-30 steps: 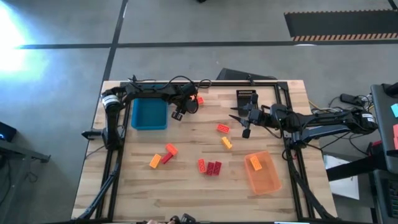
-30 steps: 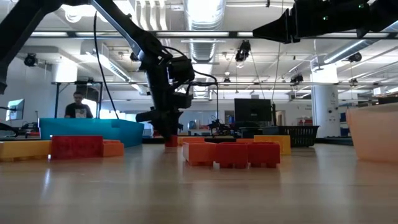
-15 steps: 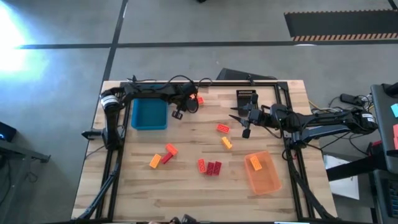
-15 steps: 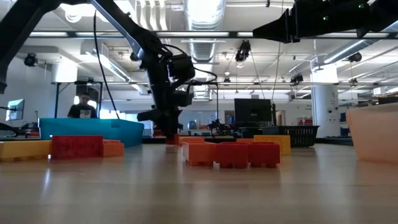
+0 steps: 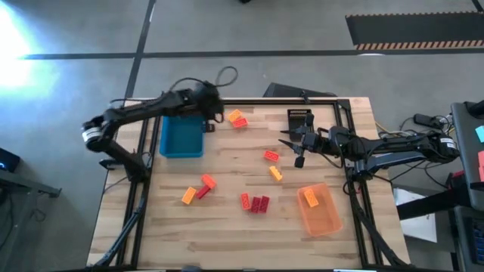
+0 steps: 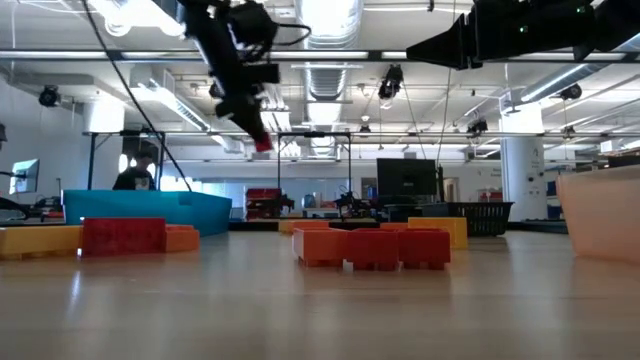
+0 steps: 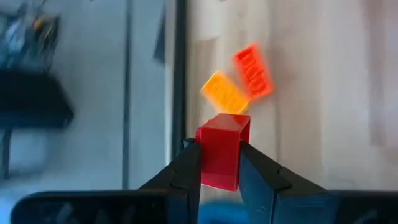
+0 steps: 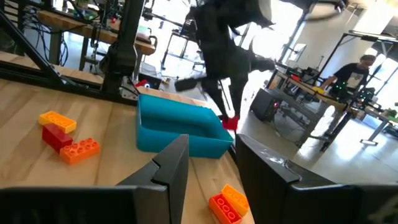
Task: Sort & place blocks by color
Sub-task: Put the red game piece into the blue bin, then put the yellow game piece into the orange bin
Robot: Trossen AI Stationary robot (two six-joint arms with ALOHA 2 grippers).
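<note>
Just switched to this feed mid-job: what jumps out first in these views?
The left gripper stands out: raised well above the table near the blue tray, it pinches a red block. Behind it, an orange-yellow and a red block lie together at the table's far edge. To the right, the translucent orange tray holds one orange block, with the right gripper hovering open mid-table.

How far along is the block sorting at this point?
Early. Done: one orange block lies in the orange tray. In hand: the left hand grips a red block, lifted near the blue tray. Left: loose blocks across the table. The right hand hovers open mid-table.
</note>
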